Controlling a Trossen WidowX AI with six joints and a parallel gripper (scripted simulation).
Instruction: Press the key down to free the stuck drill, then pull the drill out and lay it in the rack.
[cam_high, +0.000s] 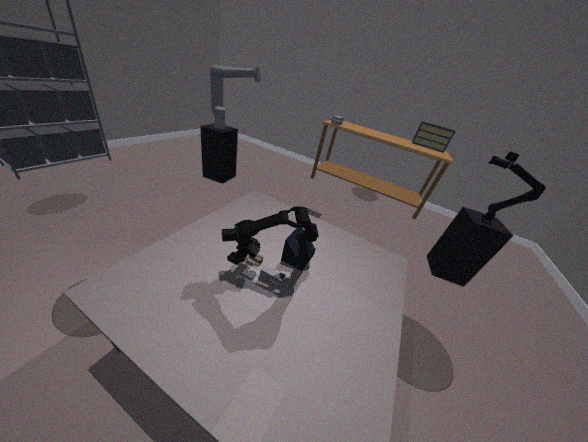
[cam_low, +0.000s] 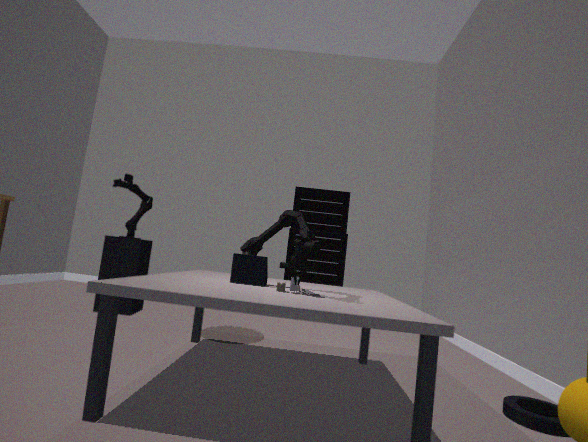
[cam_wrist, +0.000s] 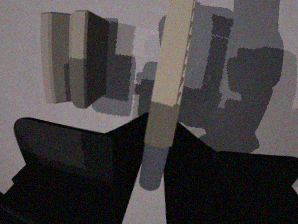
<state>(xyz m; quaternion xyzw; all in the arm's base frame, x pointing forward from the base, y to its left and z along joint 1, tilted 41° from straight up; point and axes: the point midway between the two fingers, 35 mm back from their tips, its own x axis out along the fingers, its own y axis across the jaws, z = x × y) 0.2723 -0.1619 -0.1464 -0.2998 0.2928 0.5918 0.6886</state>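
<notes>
Gripper (cam_high: 244, 261) (cam_low: 295, 278) (cam_wrist: 157, 119) nearly closed, pinching the drill (cam_wrist: 165, 95); drill between fingertips, pale twin plates (cam_wrist: 75, 59) off beside it. Pressing and pulling look done; laying in rack remains. Key's position: can't tell.

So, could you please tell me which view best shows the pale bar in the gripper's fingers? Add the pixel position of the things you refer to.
The wrist view: the pale bar (cam_wrist: 167, 75) runs large between the fingers. The top and exterior views leave it too small to identify.
</notes>
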